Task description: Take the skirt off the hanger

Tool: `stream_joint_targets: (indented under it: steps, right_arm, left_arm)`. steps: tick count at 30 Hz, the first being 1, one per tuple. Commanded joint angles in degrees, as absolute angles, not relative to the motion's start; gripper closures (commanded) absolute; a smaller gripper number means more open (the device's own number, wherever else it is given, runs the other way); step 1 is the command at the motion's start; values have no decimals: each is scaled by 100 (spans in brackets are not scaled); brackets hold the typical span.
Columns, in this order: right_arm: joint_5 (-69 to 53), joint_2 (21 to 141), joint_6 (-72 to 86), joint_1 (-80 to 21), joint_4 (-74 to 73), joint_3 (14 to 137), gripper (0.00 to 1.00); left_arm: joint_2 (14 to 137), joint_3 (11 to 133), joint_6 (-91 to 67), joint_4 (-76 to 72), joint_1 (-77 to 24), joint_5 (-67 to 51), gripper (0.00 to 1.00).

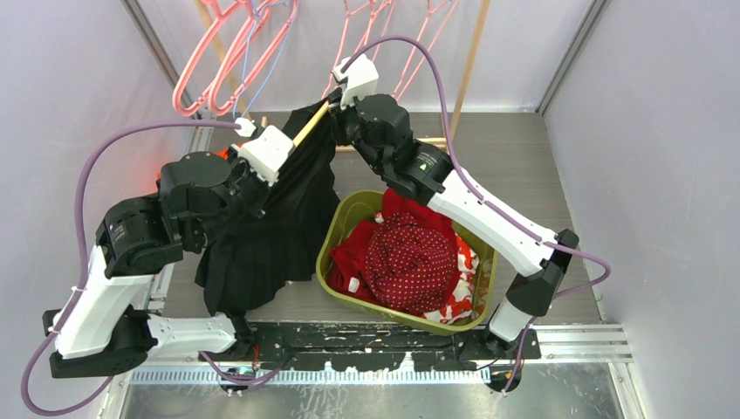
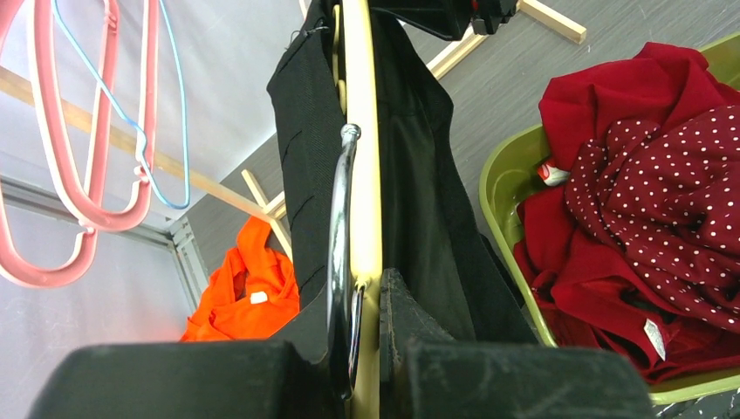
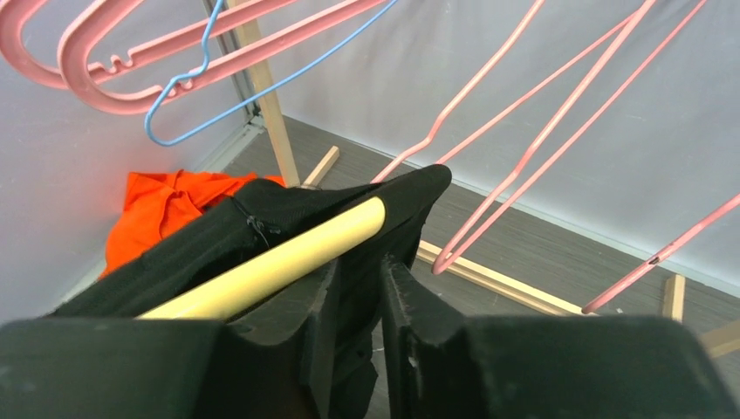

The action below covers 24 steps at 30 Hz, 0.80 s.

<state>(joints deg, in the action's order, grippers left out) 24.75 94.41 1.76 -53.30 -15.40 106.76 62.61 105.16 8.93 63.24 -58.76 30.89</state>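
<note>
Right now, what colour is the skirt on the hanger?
The skirt is plain black, clearest in the top view.

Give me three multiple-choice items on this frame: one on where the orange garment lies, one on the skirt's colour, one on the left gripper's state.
1. The orange garment lies on the table: A. near right; B. far left; C. centre front.
2. The skirt on the wooden hanger is: A. black; B. red; C. orange.
3. The left gripper is: A. wide open; B. shut on the wooden hanger; C. out of view.
Key: 1 B, orange shows at the far left behind the skirt in the top view. 2 A, black cloth drapes off the pale bar. 3 B, its wrist view shows it clamped on the bar and metal hook.
</note>
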Motion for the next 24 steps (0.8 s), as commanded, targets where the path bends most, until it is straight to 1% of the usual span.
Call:
stream_joint_targets:
  steps: [1,3,5,7,10,16,17,20,24]
  right_arm:
    - [2701,9510,88,-5284,-1307,11080,80]
    - [2794,9535,96,-5260,-1365,11134,90]
    - [2888,9527,69,-5235,-1358,11129,97]
    - [3016,9531,19,-5196,-1340,11095,99]
    - [2895,9460,236,-5134,-1323,10970,99]
    - [2691,9213,659,-5143,-1212,10577,60]
    - [2619,9178,769,-5144,-1189,10519,56]
    - [2427,9084,814,-5196,-1033,10348,49]
    - [2439,8988,736,-5245,-964,10300,44]
  left_arm:
    - [6104,10584,949,5805,-5911,3166,100]
    - [6095,10595,934,5823,-5911,3181,100]
    - [6079,10612,917,5833,-5907,3188,100]
    - [6053,10626,906,5848,-5907,3196,100]
    - [6017,10642,900,5869,-5911,3237,100]
    - [6040,10668,898,5803,-5906,3312,100]
    - [6045,10651,882,5770,-5906,3320,100]
    - [6086,10559,877,5637,-5906,3322,100]
    - [6214,10579,958,5656,-5911,3312,100]
